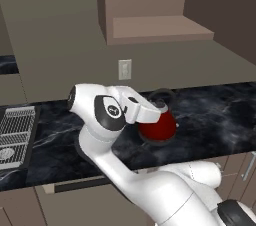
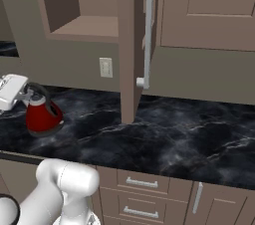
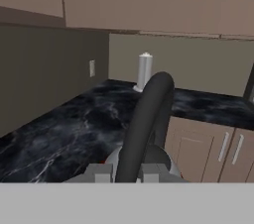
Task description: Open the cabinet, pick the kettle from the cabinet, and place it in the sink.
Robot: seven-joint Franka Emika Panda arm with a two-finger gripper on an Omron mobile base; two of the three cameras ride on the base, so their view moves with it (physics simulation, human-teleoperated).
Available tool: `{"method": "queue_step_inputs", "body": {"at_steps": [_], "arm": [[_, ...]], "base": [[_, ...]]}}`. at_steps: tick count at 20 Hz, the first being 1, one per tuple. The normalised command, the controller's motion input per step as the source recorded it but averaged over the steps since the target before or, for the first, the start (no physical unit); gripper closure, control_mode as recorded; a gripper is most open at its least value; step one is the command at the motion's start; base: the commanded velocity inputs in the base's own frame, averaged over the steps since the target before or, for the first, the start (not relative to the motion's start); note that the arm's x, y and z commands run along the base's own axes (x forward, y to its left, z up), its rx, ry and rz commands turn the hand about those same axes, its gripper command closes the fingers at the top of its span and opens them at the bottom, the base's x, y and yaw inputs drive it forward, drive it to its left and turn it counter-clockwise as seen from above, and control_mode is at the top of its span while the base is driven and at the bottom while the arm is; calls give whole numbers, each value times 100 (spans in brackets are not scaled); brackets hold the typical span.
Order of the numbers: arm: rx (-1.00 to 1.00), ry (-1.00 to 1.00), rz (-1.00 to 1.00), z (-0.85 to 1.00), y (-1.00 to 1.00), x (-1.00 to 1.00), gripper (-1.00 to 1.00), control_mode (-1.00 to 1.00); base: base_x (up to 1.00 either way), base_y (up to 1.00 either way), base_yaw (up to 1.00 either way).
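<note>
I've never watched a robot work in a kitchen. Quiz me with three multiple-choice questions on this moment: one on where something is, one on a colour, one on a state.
1. Where is the kettle?
A. On the cabinet shelf
B. Over the dark marble counter, in the gripper
C. Inside the sink

2. What colour is the kettle's body?
A. Red
B. Cream-yellow
C. Silver

3. How does the cabinet stand?
A. Both doors shut
B. Door removed
C. Door swung open, shelf bare

Answers:
1. B: the right base view shows the gripper shut on the kettle's black loop handle, with the counter beneath.
2. A: its glossy dome shows red in both base views.
3. C: the door stands edge-on with its silver bar handle facing out, and the shelf holds nothing.
</note>
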Motion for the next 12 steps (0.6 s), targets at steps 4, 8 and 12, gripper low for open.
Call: {"method": "queue_step_inputs", "body": {"at_steps": [4,8,12], "arm": [[-3,1,0,0,20,6,100,-100],[-1,4,0,0,23,3,100,-100],[0,0,0,0,0,0,100,-100]], "base": [[0,0,0],[0,0,0],[0,0,0]]}}
